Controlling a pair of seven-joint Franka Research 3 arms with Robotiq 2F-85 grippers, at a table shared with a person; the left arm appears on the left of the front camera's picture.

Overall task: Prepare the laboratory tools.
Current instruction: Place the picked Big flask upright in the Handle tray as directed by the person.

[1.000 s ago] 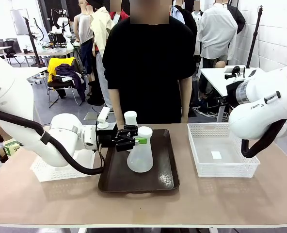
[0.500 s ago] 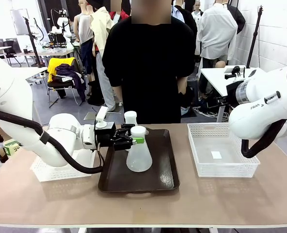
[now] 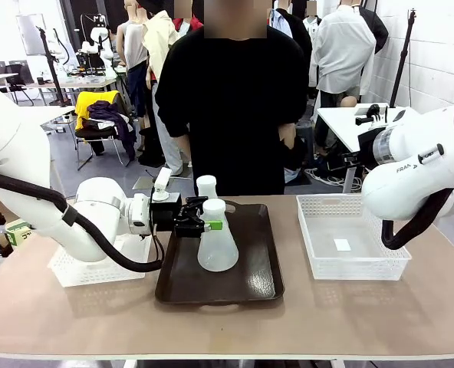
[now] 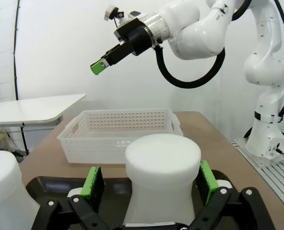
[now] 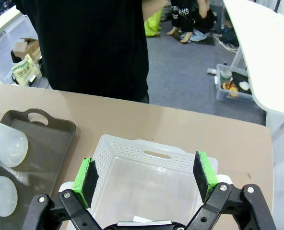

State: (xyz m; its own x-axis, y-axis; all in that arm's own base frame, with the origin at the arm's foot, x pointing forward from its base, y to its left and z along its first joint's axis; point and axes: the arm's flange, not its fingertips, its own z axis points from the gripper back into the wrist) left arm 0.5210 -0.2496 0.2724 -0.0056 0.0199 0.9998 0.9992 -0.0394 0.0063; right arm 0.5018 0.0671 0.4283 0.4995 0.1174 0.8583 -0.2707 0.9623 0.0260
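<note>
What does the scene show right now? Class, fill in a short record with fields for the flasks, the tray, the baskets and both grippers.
near flask: upright on the tray, neck between the open left gripper's pads
far flask: upright at the tray's far left
tray: dark brown, mid-table
right basket: white lattice, a small white slip inside
left basket: white, under the left arm
left gripper: open, pads clear of the neck
right gripper: open, above the right basket

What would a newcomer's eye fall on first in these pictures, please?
Probably the left gripper, jaws open either side of the neck of a frosted flask standing upright on the dark brown tray at mid-table. A second flask stands behind it, and the right gripper hovers open above a white basket.
</note>
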